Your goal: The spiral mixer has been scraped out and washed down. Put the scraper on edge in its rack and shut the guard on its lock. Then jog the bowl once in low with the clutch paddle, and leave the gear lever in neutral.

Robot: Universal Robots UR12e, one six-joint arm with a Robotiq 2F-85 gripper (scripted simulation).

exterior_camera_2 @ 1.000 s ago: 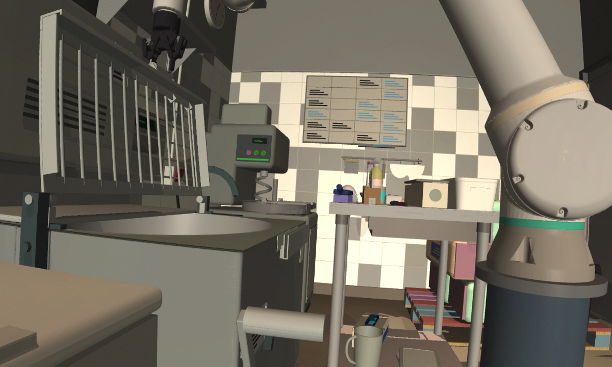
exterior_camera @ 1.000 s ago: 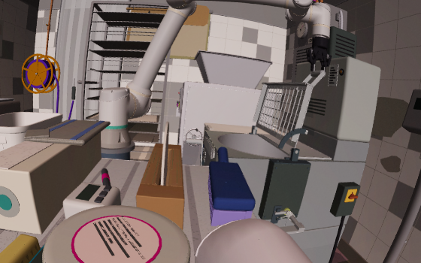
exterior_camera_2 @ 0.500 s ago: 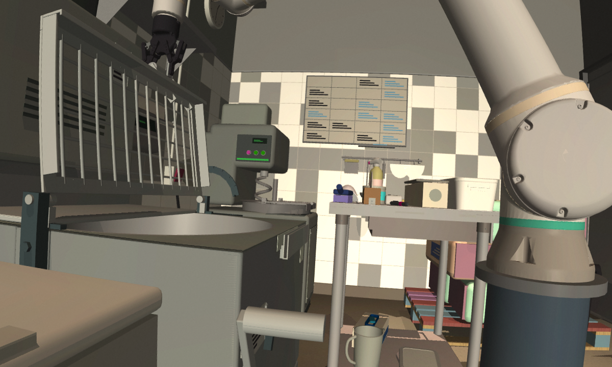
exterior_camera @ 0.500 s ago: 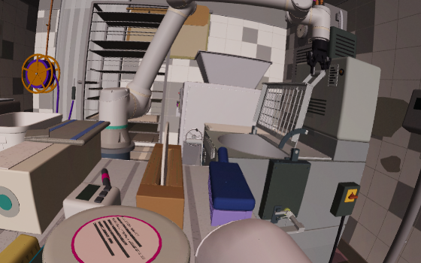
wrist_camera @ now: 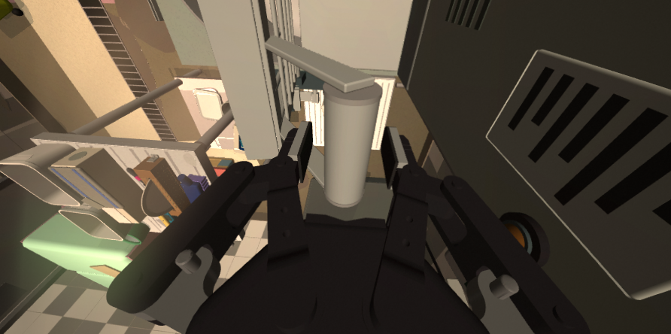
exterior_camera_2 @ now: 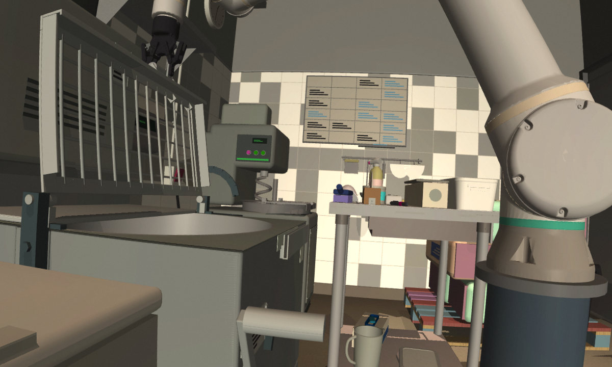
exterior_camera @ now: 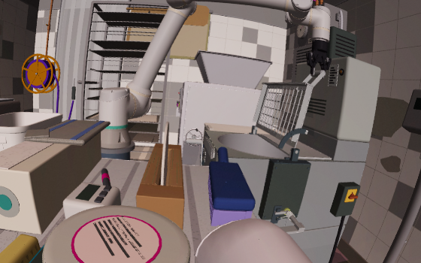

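Observation:
The wire guard stands raised, nearly upright, over the mixer bowl. A pale cylindrical handle sticks out from the guard's top edge. The scraper stands on edge in its brown rack on the table. My gripper is at the top of the guard with the handle between its fingers. It is open and holds nothing.
The mixer's grey housing with vent slots is close beside my gripper. A dark control box and a yellow switch sit on the mixer's front. A blue block lies beside the rack.

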